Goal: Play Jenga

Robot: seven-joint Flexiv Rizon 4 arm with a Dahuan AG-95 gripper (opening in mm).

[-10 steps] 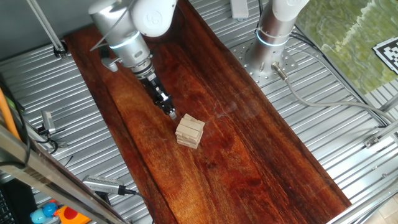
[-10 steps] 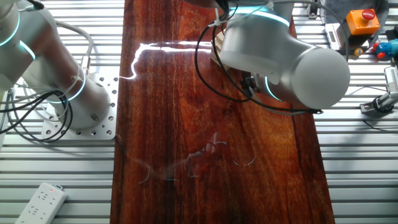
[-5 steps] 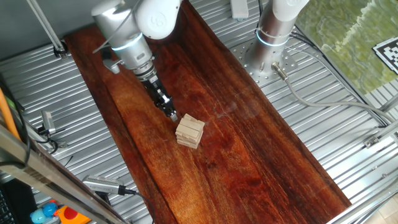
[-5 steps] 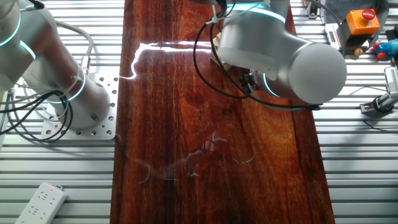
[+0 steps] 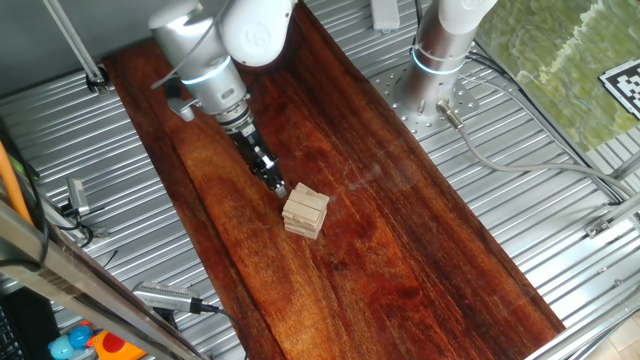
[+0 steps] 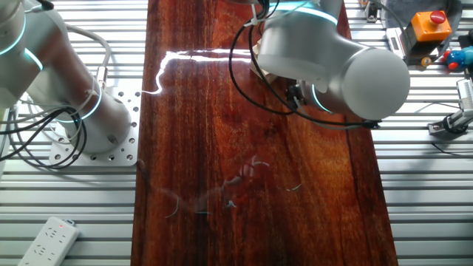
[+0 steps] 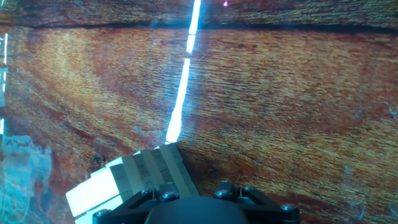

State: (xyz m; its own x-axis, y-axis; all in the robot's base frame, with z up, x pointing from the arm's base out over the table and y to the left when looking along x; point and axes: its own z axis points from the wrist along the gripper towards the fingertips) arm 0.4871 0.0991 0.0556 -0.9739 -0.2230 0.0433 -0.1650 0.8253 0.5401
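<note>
The Jenga stack (image 5: 306,212), a small pile of pale tan blocks in crossed layers, stands near the middle of the dark wood board (image 5: 400,260). My gripper (image 5: 278,187) reaches down from the upper left. Its narrow tip is at the stack's upper left corner, with the fingers together and nothing between them. In the hand view the stack (image 7: 134,177) fills the lower left, close in front of the dark hand housing (image 7: 193,210); the fingertips do not show there. In the other fixed view my arm (image 6: 332,59) hides nearly all of the stack.
A second robot arm's base (image 5: 440,50) stands on the metal table right of the board, with cables (image 5: 520,160) trailing from it. Camera devices stand left of the board. A red stop button (image 6: 431,22) and a power strip (image 6: 48,236) sit off the board.
My arm's upper part has shifted slightly; the gripper tip stays at the stack's corner. The stack has not visibly moved.
</note>
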